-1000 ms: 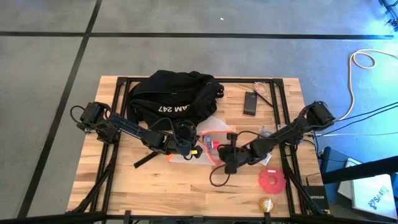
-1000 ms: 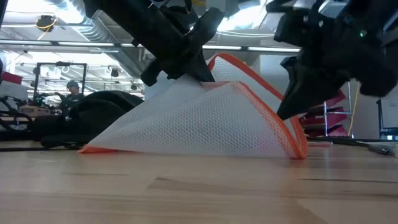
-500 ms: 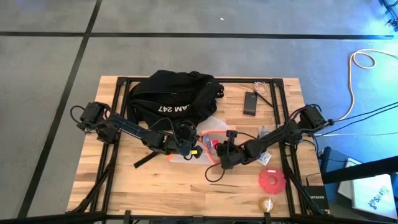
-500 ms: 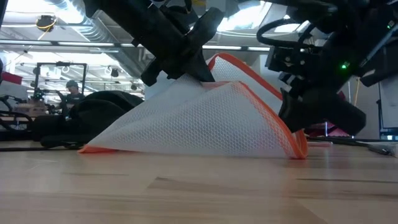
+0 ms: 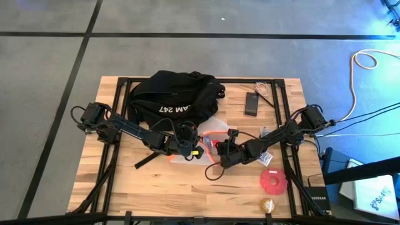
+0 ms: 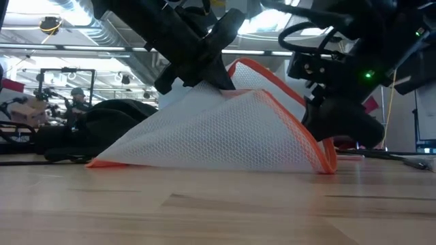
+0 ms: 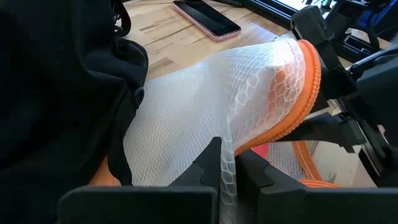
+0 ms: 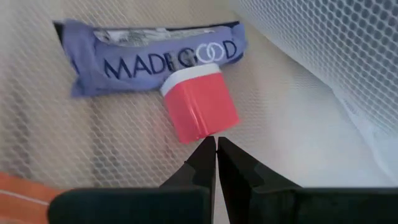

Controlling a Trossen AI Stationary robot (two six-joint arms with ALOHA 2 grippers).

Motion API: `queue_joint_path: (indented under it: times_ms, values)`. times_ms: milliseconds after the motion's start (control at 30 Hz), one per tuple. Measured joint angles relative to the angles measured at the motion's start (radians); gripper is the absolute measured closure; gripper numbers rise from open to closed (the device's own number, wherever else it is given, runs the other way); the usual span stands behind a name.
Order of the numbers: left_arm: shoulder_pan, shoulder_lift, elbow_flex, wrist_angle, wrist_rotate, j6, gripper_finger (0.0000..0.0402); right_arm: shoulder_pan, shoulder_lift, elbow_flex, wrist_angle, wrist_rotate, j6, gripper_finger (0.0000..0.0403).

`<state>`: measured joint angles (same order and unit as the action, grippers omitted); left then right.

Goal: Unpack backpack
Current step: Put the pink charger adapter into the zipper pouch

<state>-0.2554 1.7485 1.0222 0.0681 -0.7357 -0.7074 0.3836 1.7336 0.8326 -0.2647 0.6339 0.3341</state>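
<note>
The black backpack (image 5: pixel 177 99) with white "AM 247" lettering lies slumped at the far middle of the wooden bench (image 5: pixel 156 187), its straps trailing toward the near side. Just in front of it, touching its near edge, sits a white mesh pouch (image 6: pixel 218 133) with an orange zipper rim, pulled up into a tent shape.

The left end effector (image 7: pixel 227 167) is clenched on a fold of the mesh, pinching the netting between its two dark fingers and holding the pouch's upper side lifted off the bench; in the low view this arm reaches the peak of the pouch from above. The right end effector (image 8: pixel 216 152) is pushed in at the pouch's open orange-rimmed mouth, its fingers (image 8: pixel 202 163) pressed together with nothing between them. Its tips sit just beside a small red block with a white cap (image 8: pixel 199 104), which rests on mesh, and beyond that block lies a blue-purple "MADEGOOD" snack bar wrapper (image 8: pixel 152 59), touching or nearly touching the block.

Elsewhere on the bench, a dark phone (image 5: pixel 252 103) lies flat to the right of the backpack, a red disc (image 5: pixel 272 181) sits near the right front, and a small gold ball-like item (image 5: pixel 267 204) rests at the front edge beside it.
</note>
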Motion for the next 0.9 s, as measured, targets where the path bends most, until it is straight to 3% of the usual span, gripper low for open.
queue_joint_path:
  times_ms: [900]
  values:
    - [0.0, 0.0, 0.0, 0.005, 0.0, 0.0, 0.0402, -0.018, 0.055, 0.0, 0.286, -0.13, -0.12, 0.0403]
